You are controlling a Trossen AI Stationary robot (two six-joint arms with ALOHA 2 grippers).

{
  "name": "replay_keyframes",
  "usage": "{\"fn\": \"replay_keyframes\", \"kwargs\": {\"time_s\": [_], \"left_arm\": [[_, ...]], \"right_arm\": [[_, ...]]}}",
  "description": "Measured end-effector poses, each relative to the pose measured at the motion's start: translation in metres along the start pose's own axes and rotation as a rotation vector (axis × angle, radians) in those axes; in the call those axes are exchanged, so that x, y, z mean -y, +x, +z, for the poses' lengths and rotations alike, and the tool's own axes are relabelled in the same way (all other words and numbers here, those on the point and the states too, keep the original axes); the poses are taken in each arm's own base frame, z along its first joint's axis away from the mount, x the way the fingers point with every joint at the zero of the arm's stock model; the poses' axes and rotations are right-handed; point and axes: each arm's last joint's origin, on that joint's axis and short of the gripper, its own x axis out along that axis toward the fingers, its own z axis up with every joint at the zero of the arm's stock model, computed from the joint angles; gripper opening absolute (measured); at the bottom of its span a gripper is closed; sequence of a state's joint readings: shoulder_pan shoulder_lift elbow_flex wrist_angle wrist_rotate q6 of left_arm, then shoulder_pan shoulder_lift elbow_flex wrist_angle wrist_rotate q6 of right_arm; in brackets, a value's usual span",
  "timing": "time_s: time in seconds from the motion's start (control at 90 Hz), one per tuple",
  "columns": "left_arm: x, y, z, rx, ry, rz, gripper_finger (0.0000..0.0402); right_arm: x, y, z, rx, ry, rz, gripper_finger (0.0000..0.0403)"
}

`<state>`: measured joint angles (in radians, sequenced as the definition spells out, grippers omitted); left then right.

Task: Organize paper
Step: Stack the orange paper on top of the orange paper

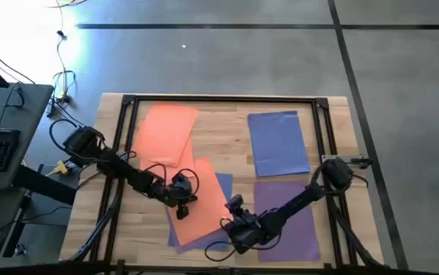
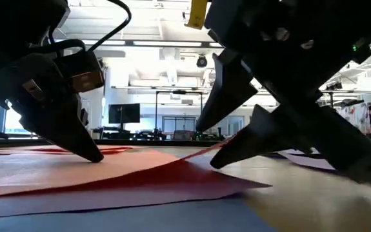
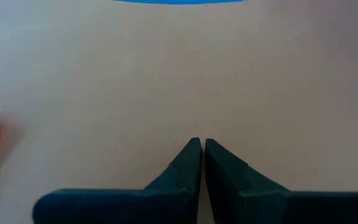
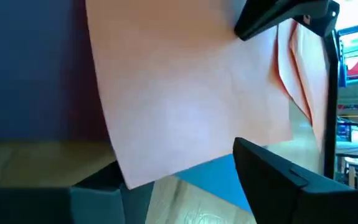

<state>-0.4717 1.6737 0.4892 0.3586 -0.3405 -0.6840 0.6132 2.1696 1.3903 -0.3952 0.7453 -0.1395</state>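
Left gripper (image 1: 182,200) narrow, fingers nearly together, tips pressed on the orange sheet (image 1: 202,200) lying over blue paper (image 1: 224,183) mid-counter. Right gripper (image 1: 233,226) spread wide at that sheet's lifted edge, holding nothing.

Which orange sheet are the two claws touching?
The tilted orange sheet lying on a blue sheet, under the left gripper; the other two orange sheets lie untouched farther back.
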Motion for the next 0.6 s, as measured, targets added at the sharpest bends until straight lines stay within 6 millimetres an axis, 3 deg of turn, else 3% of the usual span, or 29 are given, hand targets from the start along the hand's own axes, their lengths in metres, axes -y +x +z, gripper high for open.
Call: {"fn": "replay_keyframes", "kwargs": {"time_s": [0.222,0.5,0.6], "left_arm": [[0.000,0.000,0.000,0.002,0.000,0.002,0.0000],[0.000,0.000,0.000,0.009,0.001,0.006,0.0000],[0.000,0.000,0.001,0.022,0.020,0.016,0.0000]], "right_arm": [[-0.001,0.000,0.010,0.105,-0.002,0.124,0.0121],[0.016,0.013,0.013,0.121,0.074,0.074,0.0079],[0.018,0.014,0.013,0.128,0.085,0.079,0.0043]]}}
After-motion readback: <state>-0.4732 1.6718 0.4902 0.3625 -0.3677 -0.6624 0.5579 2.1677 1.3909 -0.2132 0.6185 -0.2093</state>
